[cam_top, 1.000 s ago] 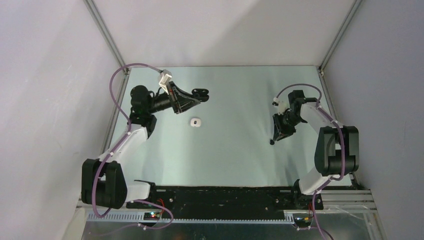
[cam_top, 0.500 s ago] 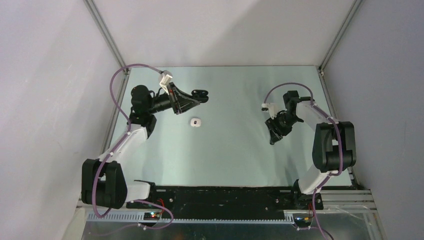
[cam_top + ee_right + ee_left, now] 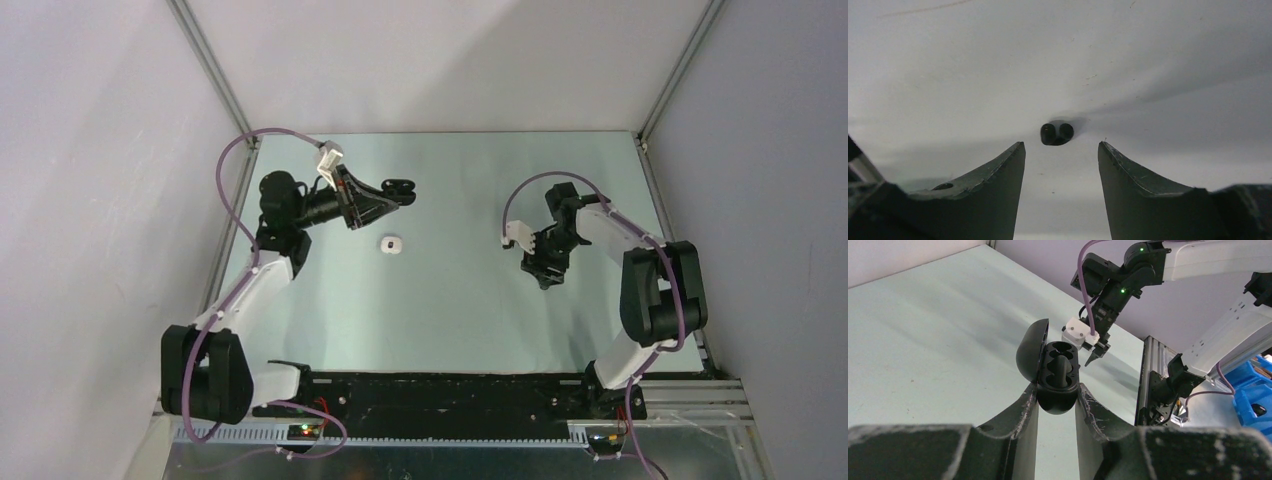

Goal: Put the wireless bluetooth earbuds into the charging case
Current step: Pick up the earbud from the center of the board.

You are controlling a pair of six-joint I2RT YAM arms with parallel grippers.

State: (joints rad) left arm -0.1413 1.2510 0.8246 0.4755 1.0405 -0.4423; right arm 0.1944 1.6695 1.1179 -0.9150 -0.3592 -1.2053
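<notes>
A black charging case with its lid flipped open to the left is pinched by its lower end in my left gripper. In the top view the left gripper holds the case above the table's back left. A tiny black earbud lies on the table just beyond the tips of my right gripper, which is open with nothing between its fingers. In the top view the right gripper points down at the table right of centre. A small white object, bud or case I cannot tell, lies below the left gripper.
Grey walls with metal corner posts close in the pale green table on three sides. The arm bases sit on a black rail at the near edge. The right arm's white camera mount shows past the case in the left wrist view.
My right gripper has turned nearly in place and its jaws have opened wider. The left arm and the case have stayed still.
</notes>
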